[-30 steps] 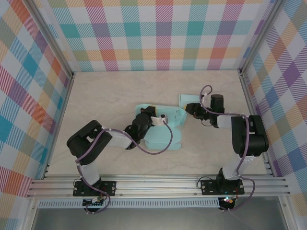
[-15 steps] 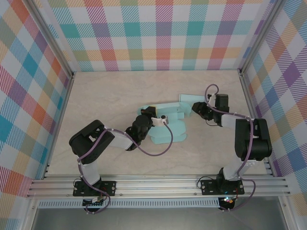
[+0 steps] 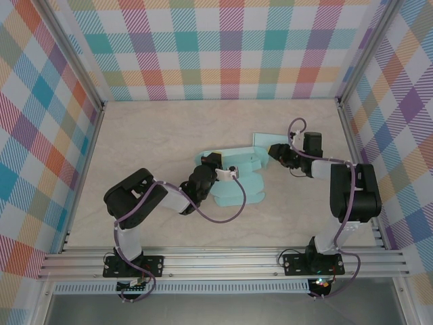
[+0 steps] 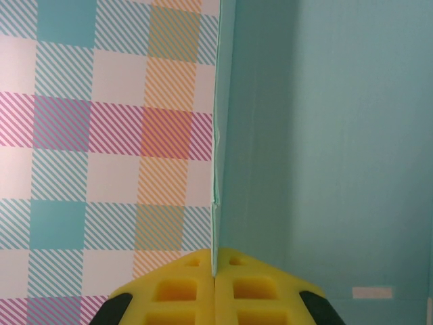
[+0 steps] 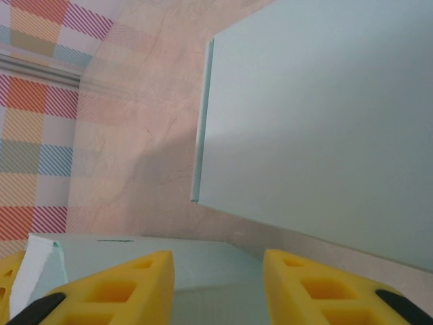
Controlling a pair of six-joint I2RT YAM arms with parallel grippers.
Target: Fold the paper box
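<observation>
The paper box is a light teal cardboard piece, partly folded, lying in the middle of the table. My left gripper sits at its left end. In the left wrist view its yellow fingers are shut on the thin edge of an upright box panel. My right gripper hovers at the box's right end, beside a flat flap. In the right wrist view that gripper stands open, with a box panel showing low between its fingers and the flap lying ahead.
Plaid walls close in the table on three sides. Metal frame rails run along the near edge by the arm bases. A purple cable loops from the left wrist over the box.
The box has been drawn up and to the right, its near part less spread out. The left gripper shifted slightly with it. The right gripper backed off to the right, then edged back left.
</observation>
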